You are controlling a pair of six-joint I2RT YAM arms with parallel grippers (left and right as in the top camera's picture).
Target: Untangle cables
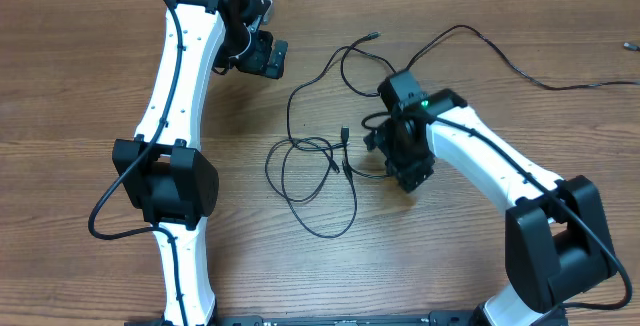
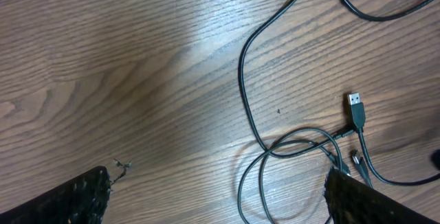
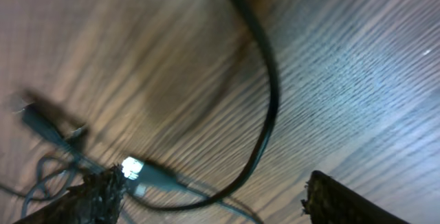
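Several thin black cables lie in tangled loops on the wooden table between the arms. One strand ends in a plug, another in a plug farther back. My right gripper is low over the right side of the tangle. In the right wrist view its jaws stand open; a cable curves between them and a silver-tipped plug lies by the left finger. My left gripper hangs open at the back left, off the cables. Its view shows a USB plug and loops.
A thin black cord runs from the tangle to the table's right edge. The white left arm stretches along the left side, and the right arm comes in from the front right.
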